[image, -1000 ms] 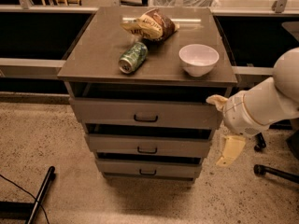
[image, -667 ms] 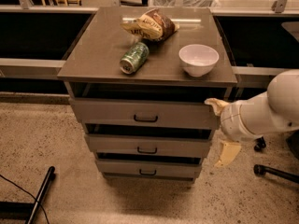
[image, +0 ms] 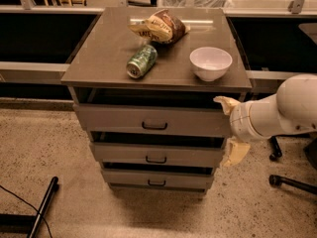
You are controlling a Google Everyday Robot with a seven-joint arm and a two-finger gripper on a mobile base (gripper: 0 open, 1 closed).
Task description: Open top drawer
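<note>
The top drawer [image: 124, 119] is the uppermost grey front under the cabinet top, with a small dark loop handle [image: 154, 126] at its centre. A dark gap shows above its front. My gripper [image: 229, 128] is at the right end of this drawer front, well right of the handle. Its two cream fingers are spread apart, one finger [image: 225, 103] at the drawer's top right corner and the other [image: 234, 152] lower, beside the middle drawer [image: 156, 155]. It holds nothing. The white arm [image: 277, 113] reaches in from the right.
On the cabinet top [image: 99, 63] lie a green can [image: 141, 61], a brown chip bag [image: 159, 26] and a white bowl [image: 210, 62]. The bottom drawer [image: 156, 179] is below. Chair legs [image: 292, 182] stand at the right, and a dark pole [image: 44, 205] lies on the floor at the left.
My gripper has shifted slightly left towards the drawer's right end and the arm has moved a little to the left with it. The drawers have not visibly moved.
</note>
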